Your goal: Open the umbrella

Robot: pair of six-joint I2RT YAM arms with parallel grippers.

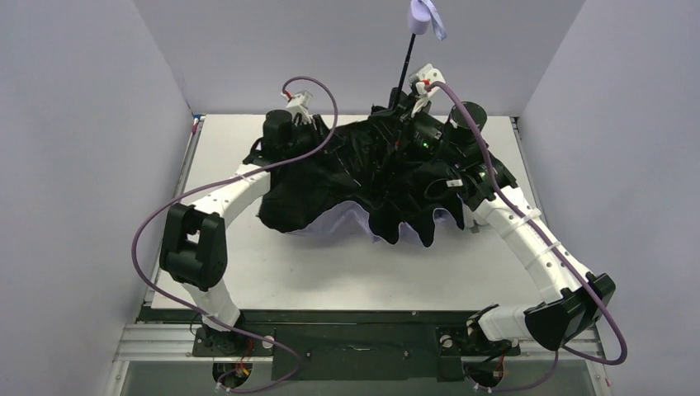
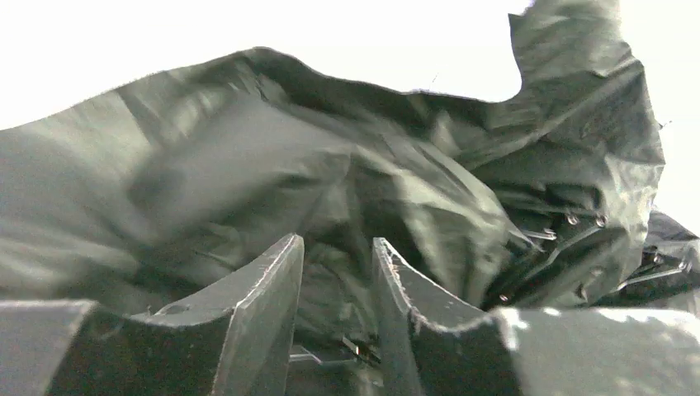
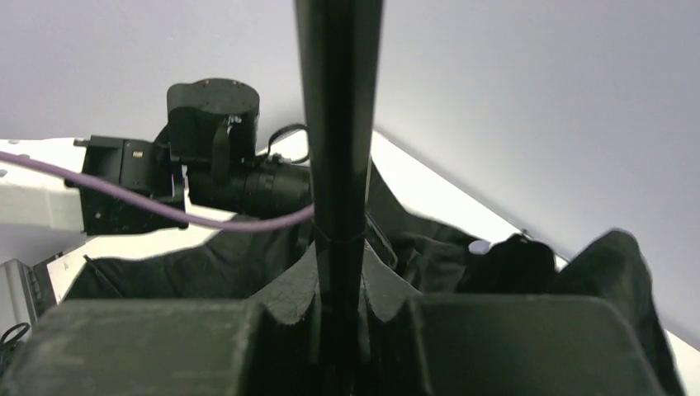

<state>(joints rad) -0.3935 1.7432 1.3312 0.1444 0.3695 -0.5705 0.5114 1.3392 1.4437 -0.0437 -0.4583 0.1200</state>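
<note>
The umbrella (image 1: 355,165) lies upside down on the table, its crumpled black lining facing up. Pale lavender fabric (image 1: 347,224) peeks out under the near edge. Its thin black shaft (image 1: 406,66) rises toward the back wall and ends in the lavender handle (image 1: 425,18). My right gripper (image 3: 339,256) is shut on the shaft (image 3: 338,124) low down, close to the canopy. My left gripper (image 2: 337,241) is at the canopy's left side. Its fingers stand apart, with black fabric (image 2: 347,173) and a metal rib close in front of the gap. In the top view that gripper is visible against the fabric.
The white table (image 1: 330,272) is boxed in by grey walls on the left, right and back. Purple cables (image 1: 153,223) loop off both arms. The left arm's wrist (image 3: 210,157) shows beyond the shaft in the right wrist view.
</note>
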